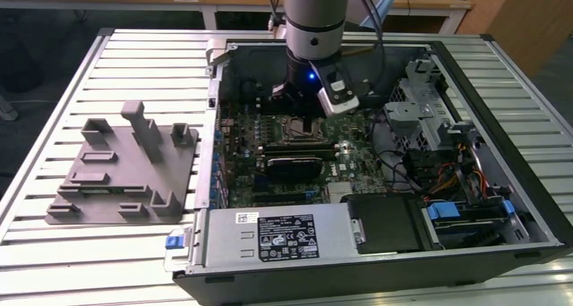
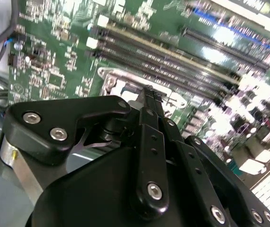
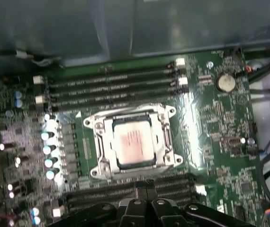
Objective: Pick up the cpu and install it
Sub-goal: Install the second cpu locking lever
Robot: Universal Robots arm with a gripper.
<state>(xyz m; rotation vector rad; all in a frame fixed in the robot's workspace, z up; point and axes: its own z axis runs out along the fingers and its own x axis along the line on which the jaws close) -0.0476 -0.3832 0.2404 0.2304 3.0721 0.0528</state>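
Observation:
The cpu [image 3: 132,142], a silver square with a thin tan rim, lies flat inside the metal-framed socket [image 3: 99,142] on the green motherboard [image 3: 220,142]. My gripper [image 3: 144,183] hovers just beside the socket over the lower memory slots, its two black fingers pressed together with nothing between them. In the second wrist view the gripper [image 2: 149,93] shows the same shut fingertips above the socket frame [image 2: 111,82]. The exterior view has the arm [image 1: 313,31] reaching straight down into the open computer case, over the socket [image 1: 300,126].
The case wall [image 1: 215,105] surrounds the board. A grey pegged tray [image 1: 125,172] sits on the slatted table at the exterior view's left. The power supply [image 1: 278,235], drive cage [image 1: 421,111] and cables [image 1: 447,178] crowd the case's near and right sides. Memory slots [image 3: 111,87] flank the socket.

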